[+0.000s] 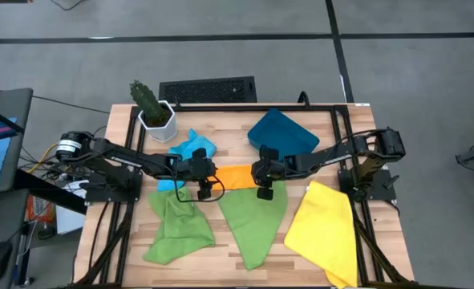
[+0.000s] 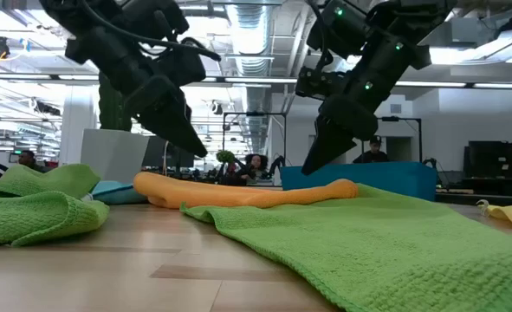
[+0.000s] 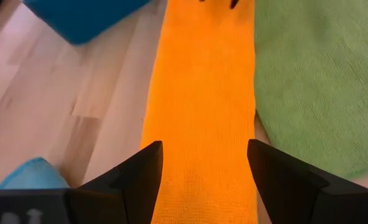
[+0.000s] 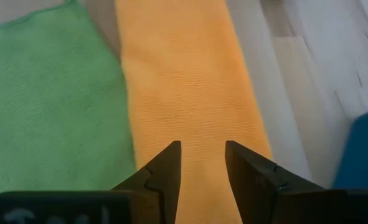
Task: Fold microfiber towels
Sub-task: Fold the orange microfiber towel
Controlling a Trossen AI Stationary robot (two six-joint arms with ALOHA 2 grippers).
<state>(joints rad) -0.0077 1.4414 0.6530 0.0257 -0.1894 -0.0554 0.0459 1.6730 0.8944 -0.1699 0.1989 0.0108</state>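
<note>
Here, the orange towel [image 1: 235,177] lies lengthwise between both open, empty grippers: left gripper [image 1: 195,168] at one end, right gripper [image 1: 262,170] opposite.

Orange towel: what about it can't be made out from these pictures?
- Orange towel, high view: both ends hidden under the left gripper and right gripper.
- Low view: its front edge hides its far edge.
- Wrist views: cut off by the frame, so its layers cannot be counted.
</note>
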